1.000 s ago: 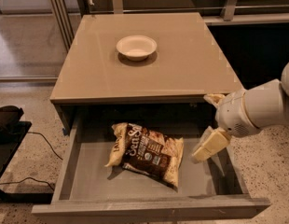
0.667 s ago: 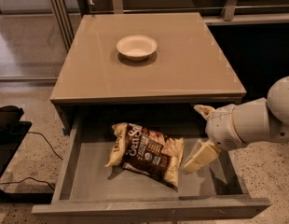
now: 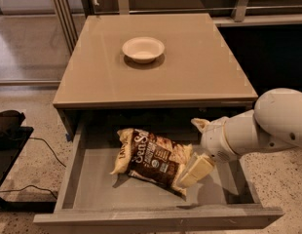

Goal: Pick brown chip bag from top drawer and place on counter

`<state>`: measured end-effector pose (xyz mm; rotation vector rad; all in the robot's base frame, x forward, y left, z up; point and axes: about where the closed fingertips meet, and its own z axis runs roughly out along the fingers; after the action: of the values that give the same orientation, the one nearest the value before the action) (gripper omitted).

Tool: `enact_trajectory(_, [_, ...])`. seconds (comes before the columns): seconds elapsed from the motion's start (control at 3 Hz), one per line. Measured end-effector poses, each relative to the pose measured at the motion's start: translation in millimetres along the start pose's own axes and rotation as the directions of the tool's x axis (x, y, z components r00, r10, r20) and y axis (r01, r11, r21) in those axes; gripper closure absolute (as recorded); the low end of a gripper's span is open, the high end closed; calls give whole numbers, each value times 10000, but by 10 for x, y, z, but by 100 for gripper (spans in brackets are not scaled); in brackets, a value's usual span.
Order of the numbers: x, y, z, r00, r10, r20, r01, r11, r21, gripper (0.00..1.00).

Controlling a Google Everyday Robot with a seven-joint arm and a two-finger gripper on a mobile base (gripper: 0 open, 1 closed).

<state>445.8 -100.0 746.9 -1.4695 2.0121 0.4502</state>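
The brown chip bag lies crinkled and flat on the bottom of the pulled-out top drawer, left of the middle. My gripper reaches in from the right on a white arm and is open. One cream finger lies over the bag's right lower corner, and the other stands behind the bag's right end. The bag's right end sits at the gap between them. The tan counter is above the drawer.
A white bowl stands on the counter at the back, left of centre. The drawer's front panel and low side walls border the bag. A black object and cables lie on the speckled floor at the left.
My gripper has moved left and deeper into the drawer, from beside the right wall to the bag's right end. The bag has not moved.
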Motion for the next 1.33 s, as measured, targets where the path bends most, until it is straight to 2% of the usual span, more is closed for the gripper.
enact_trajectory(0.33, [35,115,493,9997,37,-256,-51,9986,-527,0])
enact_trajectory(0.67, [15,136,867,9994,-25,-341,3,9980,-637,0])
enact_trajectory(1.0, [-70,122,1133,9990,-270,-344,254,9986,-458,0])
enact_trajectory(1.33, [-18,171,1543,9967,-505,-628,492,9985,-225,0])
